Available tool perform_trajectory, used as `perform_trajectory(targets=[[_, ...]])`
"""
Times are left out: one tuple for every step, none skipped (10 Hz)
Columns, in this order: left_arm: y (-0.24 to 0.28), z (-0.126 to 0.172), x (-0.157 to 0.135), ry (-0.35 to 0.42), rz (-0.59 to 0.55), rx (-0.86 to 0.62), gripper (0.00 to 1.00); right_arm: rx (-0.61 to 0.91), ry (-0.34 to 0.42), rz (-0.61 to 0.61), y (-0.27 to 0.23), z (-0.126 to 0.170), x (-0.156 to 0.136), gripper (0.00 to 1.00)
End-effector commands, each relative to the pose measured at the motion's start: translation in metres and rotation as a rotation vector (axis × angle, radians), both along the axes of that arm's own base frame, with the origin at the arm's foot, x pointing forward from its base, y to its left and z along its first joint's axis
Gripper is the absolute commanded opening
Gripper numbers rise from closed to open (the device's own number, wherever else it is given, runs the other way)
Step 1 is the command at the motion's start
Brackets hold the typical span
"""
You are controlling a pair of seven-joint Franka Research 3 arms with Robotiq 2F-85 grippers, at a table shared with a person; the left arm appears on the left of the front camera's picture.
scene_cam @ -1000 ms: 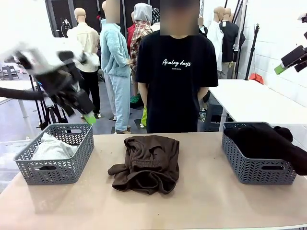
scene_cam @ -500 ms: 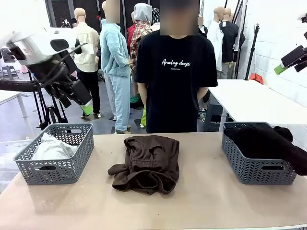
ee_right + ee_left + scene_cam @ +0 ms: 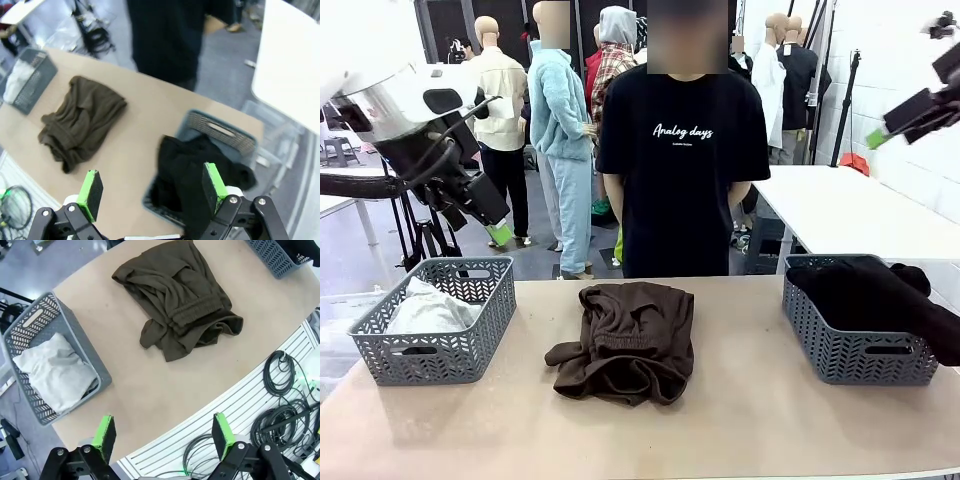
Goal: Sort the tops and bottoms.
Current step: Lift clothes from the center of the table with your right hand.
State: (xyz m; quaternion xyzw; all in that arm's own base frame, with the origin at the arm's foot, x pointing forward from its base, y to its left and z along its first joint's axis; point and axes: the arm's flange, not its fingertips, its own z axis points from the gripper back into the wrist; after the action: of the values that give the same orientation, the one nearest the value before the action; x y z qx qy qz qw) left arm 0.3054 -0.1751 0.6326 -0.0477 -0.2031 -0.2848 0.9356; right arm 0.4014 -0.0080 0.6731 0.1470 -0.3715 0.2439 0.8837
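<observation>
In the middle of the counter (image 3: 760,420) lies the dark brown fleece piece (image 3: 628,340). It is soft and crumpled, with its gathered waistband running across the heap and one fold trailing toward my left. It sits well apart from both baskets.

The pale top (image 3: 425,310) is a grey-white bundle lying inside the left basket (image 3: 440,358), which it nearly fills from side to side. The black bottoms (image 3: 875,295) are heaped in the right basket (image 3: 850,358) and spill over its outer rim. Across the counter a person (image 3: 682,170) stands in a black T-shirt with white lettering, arms down.

My left hand (image 3: 163,436) hangs high above my edge of the counter, fingers spread wide and holding nothing. My right hand (image 3: 152,186) is up over the right basket, equally spread and empty.

A second ago my left hand was a blur high beside the left basket. Now it is sharp, and in about the same place. My right hand has drifted slightly up and inward. The clothes and baskets lie where they were.
</observation>
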Motion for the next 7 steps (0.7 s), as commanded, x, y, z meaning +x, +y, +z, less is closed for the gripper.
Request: perform_trajectory(targets=[[0.002,-0.002,0.001,-0.017,0.004,0.009,1.00,-0.008,0.057,0.110,0.053,-0.015,0.049,1.00],[0.002,-0.002,0.001,-0.017,0.004,0.009,1.00,-0.039,0.101,0.166,0.085,-0.028,0.069,1.00],[0.002,-0.002,0.001,-0.017,0.004,0.009,1.00,-0.036,0.167,0.236,0.118,-0.046,0.086,1.00],[0.002,-0.002,0.001,-0.017,0.004,0.009,1.00,-0.017,0.213,0.293,0.143,-0.066,0.098,1.00],[0.002,-0.002,0.001,-0.017,0.004,0.009,1.00,-0.010,0.253,0.339,0.166,-0.085,0.106,1.00],[0.002,-0.002,0.001,-0.017,0.004,0.009,1.00,-0.016,0.296,0.382,0.187,-0.106,0.111,1.00],[0.002,-0.002,0.001,-0.017,0.004,0.009,1.00,-0.038,0.337,0.422,0.207,-0.127,0.110,1.00]])
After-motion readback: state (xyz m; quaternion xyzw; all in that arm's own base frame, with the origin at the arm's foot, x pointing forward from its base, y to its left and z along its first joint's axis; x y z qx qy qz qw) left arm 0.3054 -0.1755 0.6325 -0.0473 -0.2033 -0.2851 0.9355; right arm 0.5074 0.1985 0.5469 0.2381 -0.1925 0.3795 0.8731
